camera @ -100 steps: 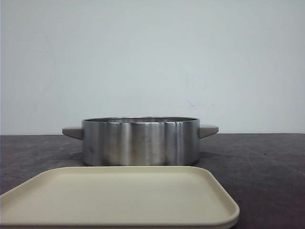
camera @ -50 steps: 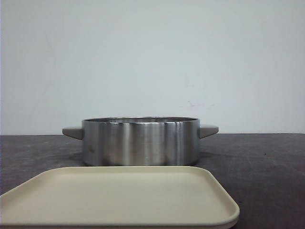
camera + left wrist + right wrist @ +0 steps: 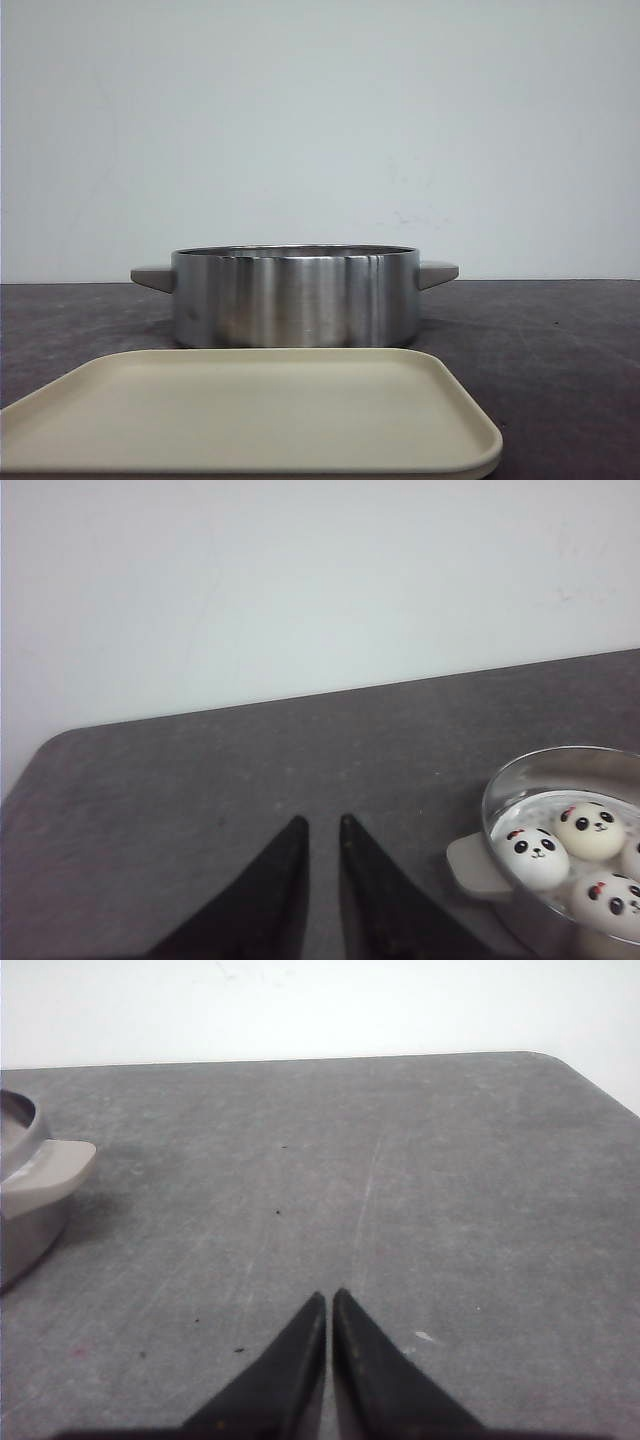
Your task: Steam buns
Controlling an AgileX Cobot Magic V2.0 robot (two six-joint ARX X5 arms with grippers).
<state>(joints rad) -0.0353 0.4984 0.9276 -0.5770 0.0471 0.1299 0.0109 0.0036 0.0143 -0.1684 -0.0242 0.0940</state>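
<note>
**Buns in the pot, off the left gripper's inner side**

The buns (image 3: 560, 855) sit inside the steel pot (image 3: 295, 297), behind the empty tray (image 3: 250, 410). The left gripper (image 3: 322, 832), jaws slightly parted and holding nothing, looks nearer; the right gripper (image 3: 329, 1302) is pressed closed, empty.

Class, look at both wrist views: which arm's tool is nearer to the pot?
Hard to call. The left tool sits off the pot beyond one handle, buns visible inside; the right tool sits off the other handle. Neither touches it.
</note>
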